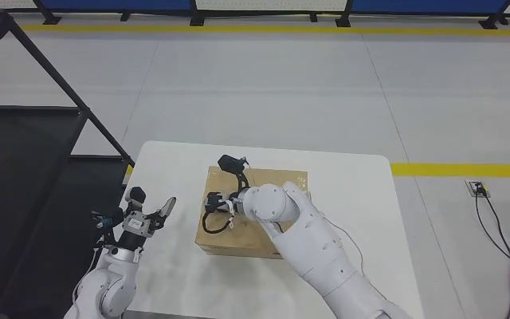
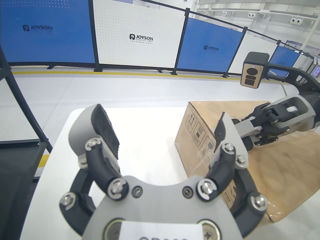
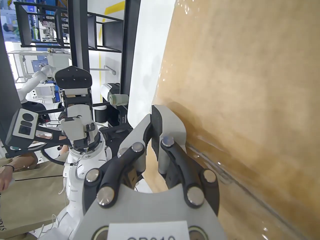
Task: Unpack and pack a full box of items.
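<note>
A closed cardboard box [image 1: 279, 179] stands about at the middle of the white table [image 1: 358, 191]. Its flaps are down, and a strip of clear tape [image 3: 220, 168] runs along the seam on its top.

The right gripper [image 3: 155, 121] is over the top of the box, at the 9 o'clock part of it, and the right arm comes across the box from 5 o'clock. Its fingers are pressed together with nothing between them. They are very close to the cardboard, but I cannot tell if they touch it.

The left gripper [image 2: 161, 121] is at 9 o'clock from the box, over the bare table and apart from the box. Its jaws stand wide and there is nothing in them. Its ribbed black pads [image 2: 105, 128] face each other, and the gripper points toward 1 o'clock, past the left side of the box.

At 9 o'clock from the table stands a black metal rack [image 1: 40, 159]. Behind the table, at 12 o'clock, a fence of blue and white panels [image 2: 137, 33] closes the floor, with a yellow line [image 1: 450, 169] on the floor at 3 o'clock.
</note>
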Available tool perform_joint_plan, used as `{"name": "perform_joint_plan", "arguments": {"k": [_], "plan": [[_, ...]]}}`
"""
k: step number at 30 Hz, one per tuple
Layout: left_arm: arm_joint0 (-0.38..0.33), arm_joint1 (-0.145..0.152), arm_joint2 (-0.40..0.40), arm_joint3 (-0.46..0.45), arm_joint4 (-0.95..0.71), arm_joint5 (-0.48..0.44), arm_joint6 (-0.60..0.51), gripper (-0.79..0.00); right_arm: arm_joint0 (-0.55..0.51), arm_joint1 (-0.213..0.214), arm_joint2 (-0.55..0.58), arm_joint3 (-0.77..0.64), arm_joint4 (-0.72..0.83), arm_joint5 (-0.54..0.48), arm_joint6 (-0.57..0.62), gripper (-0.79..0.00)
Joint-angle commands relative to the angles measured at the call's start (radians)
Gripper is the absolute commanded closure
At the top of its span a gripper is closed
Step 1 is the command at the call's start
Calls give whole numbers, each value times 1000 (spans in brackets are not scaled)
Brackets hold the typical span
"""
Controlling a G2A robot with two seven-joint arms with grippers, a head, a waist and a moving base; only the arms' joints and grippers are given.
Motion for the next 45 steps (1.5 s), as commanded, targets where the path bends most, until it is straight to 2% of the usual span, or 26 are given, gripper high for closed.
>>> {"name": "perform_joint_plan", "arguments": {"k": [1, 7, 15, 20, 26, 31, 45], "plan": [[-1, 1, -3, 3, 4, -5, -1, -785, 8, -1, 0, 11, 2, -3, 0, 0], [-3, 2, -6, 9, 13, -22, -12, -785, -30, 29, 39, -60, -58, -9, 46, 0], [-22, 2, 10, 5, 33, -48, -34, -785, -222, 98, 158, -373, -245, 121, 95, 0], [-39, 1, 27, 7, 48, -63, -44, -785, -310, 128, 244, -505, -305, 177, 129, 0], [-50, 1, 33, 11, 56, -71, -44, -785, -357, 154, 330, -566, -333, 226, 189, 0], [-56, 2, 32, 17, 55, -79, -45, -785, -397, 168, 383, -615, -343, 262, 176, 0], [-71, 4, 35, 19, 64, -95, -58, -785, -507, 211, 557, -729, -276, 261, 214, 0]]}}
